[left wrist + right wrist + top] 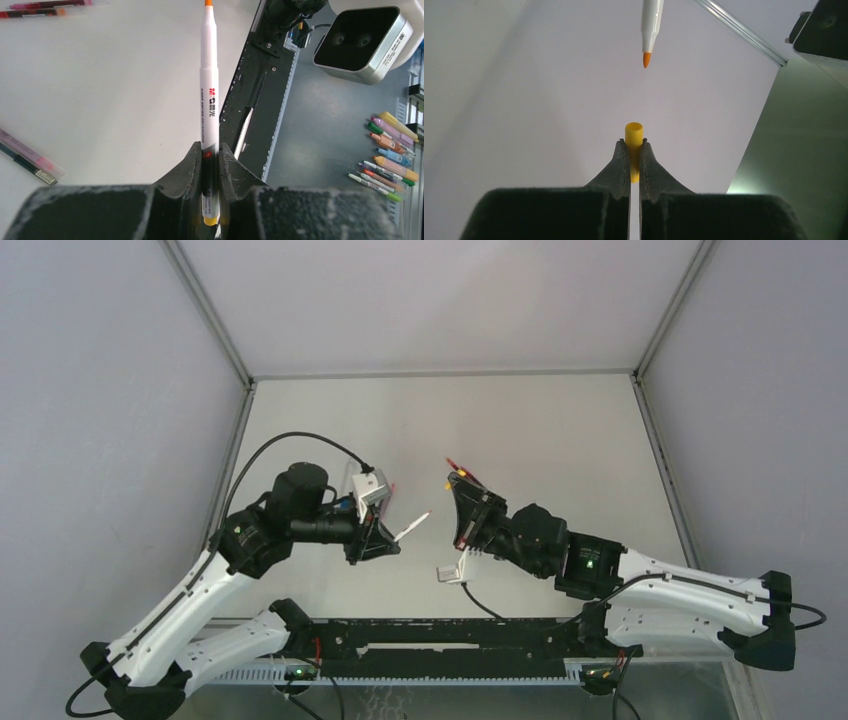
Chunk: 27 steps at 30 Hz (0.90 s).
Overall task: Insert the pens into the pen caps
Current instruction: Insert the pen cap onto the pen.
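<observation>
My left gripper is shut on a white pen with an orange tip and a yellow back end. It grips the pen near the back end, and the barrel sticks out past the fingertips. From above, that pen points right from the left gripper toward the right gripper. My right gripper is shut on a yellow pen cap whose open mouth faces the pen's orange tip. A gap separates tip and cap, and the tip sits slightly right of the cap's line.
More pens lie on the white table: a pair by the left gripper and another pair behind the right gripper. A black rail runs along the near edge. Several coloured markers lie in a grey tray beyond it.
</observation>
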### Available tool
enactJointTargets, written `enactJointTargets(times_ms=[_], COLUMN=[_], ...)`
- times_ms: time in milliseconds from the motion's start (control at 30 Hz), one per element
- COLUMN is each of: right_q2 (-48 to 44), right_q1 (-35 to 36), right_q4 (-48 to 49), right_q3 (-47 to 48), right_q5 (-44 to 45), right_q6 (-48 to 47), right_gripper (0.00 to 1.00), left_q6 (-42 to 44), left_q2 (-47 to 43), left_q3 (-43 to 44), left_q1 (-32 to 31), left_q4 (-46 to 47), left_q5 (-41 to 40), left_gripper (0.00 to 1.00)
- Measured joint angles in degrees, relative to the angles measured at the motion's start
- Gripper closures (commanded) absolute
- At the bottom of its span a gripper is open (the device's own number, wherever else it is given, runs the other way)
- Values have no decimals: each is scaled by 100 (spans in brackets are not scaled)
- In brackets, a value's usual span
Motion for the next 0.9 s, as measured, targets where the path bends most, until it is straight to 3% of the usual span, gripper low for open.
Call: enactJointTargets(times_ms=[900], right_q2=[251], right_q1=[723], right_q4=[197], right_q3=[205], right_q5=[656], right_q6=[-24], right_gripper=[100], left_q6=[-664], left_q2=[-127], left_q3=[-2], left_q1=[0], left_q4=[658], left_q5=[70], left_gripper=[100])
